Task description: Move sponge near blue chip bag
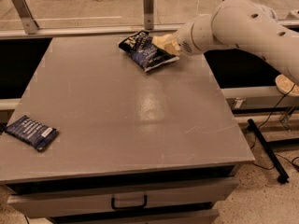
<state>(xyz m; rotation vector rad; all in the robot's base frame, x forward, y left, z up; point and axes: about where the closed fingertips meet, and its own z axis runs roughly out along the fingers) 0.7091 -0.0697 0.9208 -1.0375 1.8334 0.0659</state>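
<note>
Yellow sponge (160,43) is at the far right of the table (140,120), being let go by the gripper (165,45) fingers as far as I can judge. It's touching the chip bag's (144,53) right edge, and the bag lies just left of it. Count: one sponge, one chip bag, one flat packet (32,132) way off front-left.

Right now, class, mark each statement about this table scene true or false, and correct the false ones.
1. The blue chip bag lies toward the far edge of the table. True.
2. The sponge sits at the front left corner. False: it is at the end effector, right by the bag.
3. A flat blue packet lies near the left edge. True.
4. The end effector hovers over that packet. False: it is at the far side.
</note>
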